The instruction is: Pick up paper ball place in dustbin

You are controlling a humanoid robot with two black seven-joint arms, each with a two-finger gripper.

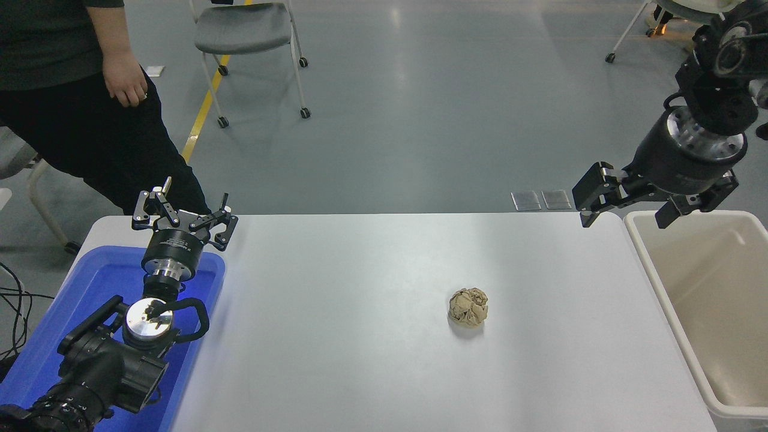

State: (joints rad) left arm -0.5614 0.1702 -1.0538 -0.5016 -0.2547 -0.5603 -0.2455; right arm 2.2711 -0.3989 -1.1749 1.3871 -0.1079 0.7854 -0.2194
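A crumpled tan paper ball [468, 306] lies on the white table [360, 336], right of the middle. The beige dustbin [672, 300] stands at the table's right edge, and nothing shows inside it. My right gripper [627, 210] hangs open and empty in the air above the table's far right corner, by the dustbin's far rim, well up and to the right of the ball. My left gripper [185, 219] is parked at the lower left, over the blue tray, open and empty.
A blue plastic tray [42, 354] sits under the left arm at the table's left end. A person [90, 108] in dark clothes stands at the far left corner, one hand [125, 81] hanging down. A wheeled chair [249, 36] stands on the floor beyond.
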